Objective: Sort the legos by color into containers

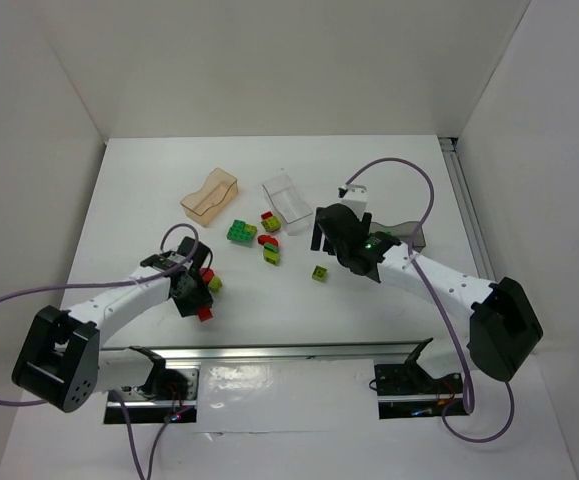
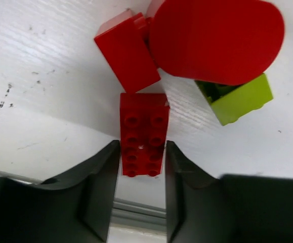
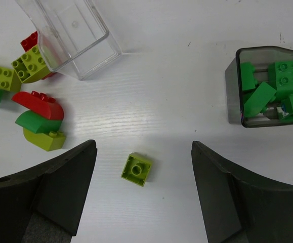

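Orange-tinted plastic is catching my eye first from overhead: the orange tub (image 1: 211, 192) is sitting far left, the clear tub (image 1: 289, 198) is just beside it, and the grey tub (image 1: 412, 236) is peeking out from behind the right arm. Loose bricks are lying scattered in front of the first two. The left gripper (image 1: 197, 292) is reaching down into a small cluster well apart from every tub, while the right gripper (image 1: 321, 238) is hanging near the clear tub. Through the left wrist camera, the fingers (image 2: 103, 187) are hugging the long sides of a red brick (image 2: 143, 134) that is lying studs-up on the table, and they seem to be closed on it. A flat red block (image 2: 126, 50), a red rounded piece (image 2: 214, 40) and a yellow-green brick (image 2: 235, 98) are crowding just beyond it. Through the right wrist camera, that arm's fingers (image 3: 60, 187) are standing wide apart and gripping nothing above a lone small yellow-green square (image 3: 136, 169). The grey tub, off to the right, is already holding several green bricks (image 3: 288, 71). I'm judging that the red brick is being picked up. Next it is wanting a clean lift clear of its neighbours and a carry to whichever tub is taking red, likely the orange one.
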Motion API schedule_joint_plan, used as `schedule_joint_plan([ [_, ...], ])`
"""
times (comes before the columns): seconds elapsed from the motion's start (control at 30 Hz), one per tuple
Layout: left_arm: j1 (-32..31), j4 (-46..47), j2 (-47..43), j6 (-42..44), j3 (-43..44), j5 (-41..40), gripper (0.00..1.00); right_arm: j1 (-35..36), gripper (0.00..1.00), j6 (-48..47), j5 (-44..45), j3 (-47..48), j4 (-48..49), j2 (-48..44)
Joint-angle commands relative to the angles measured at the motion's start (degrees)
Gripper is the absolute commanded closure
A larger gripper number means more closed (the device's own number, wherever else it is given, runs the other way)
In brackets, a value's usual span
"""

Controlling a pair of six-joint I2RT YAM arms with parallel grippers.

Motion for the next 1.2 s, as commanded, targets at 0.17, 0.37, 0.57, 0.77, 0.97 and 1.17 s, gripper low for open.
schedule_joint_plan([
  [0.17,-4.95,-0.51,1.51,-1.43,2.74,-2.21,0.78,-0.10,0.17,0.63,2.00,1.97,-0.27,-0.63],
  [0.37,-5.84,-6.49,-2.88,0.93,11.70,-9.32,0.80,-0.62,0.17,0.10,2.70,1.97,-0.27,-1.94],
  [0.57,0.13,-7.20,6.93,9.01,29.01,-13.02,0.80,-2.38,0.17,-0.51,2.70,1.97,-0.27,-3.00],
  [0.77,6.28,-6.58,24.25,15.34,49.57,-11.62,0.80,-4.49,0.17,-2.27,1.92,1.97,-0.79,-3.53],
  [0.97,10.68,-6.58,40.67,17.99,66.98,-7.40,0.80,-6.42,0.17,-4.02,-0.46,1.97,0.35,-3.27],
  [1.17,12.26,-7.19,48.96,18.52,74.73,-5.56,0.68,-7.66,0.17,-4.55,-1.69,1.36,0.96,-1.69],
])
